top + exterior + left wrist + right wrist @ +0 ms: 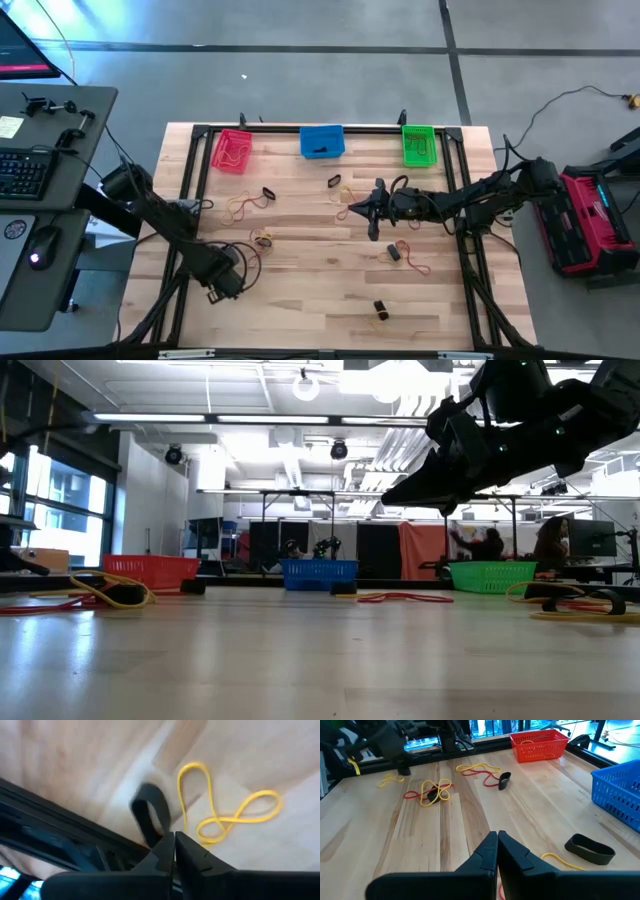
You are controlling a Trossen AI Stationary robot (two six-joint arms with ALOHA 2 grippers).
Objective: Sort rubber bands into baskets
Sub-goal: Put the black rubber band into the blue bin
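Left gripper (218,292): you've got it low at the table's near-left corner, fingers (159,856) together. Whether they pinch anything, I can't tell.
Under it: in your left wrist view a black band (150,815) and a twisted yellow band (225,817) lie on the wood just past the fingertips.
Red basket (232,151): far edge, left; yellow bands inside.
Left-centre bands: yellow/red tangle (241,206) with a black band (268,194) just beside it; another small tangle (264,239) nearer you.
Blue basket (322,141): far edge, middle; something dark inside.
Centre: black band (334,182) in front of the blue basket.
Right gripper (373,231): you'll see it over mid-table, fingers (492,854) pressed together, nothing between them.
Near right: red and black bands (398,252) just right of that gripper; one black band (380,310) alone toward the near edge.
Green basket (419,145): far edge, right; bands inside.
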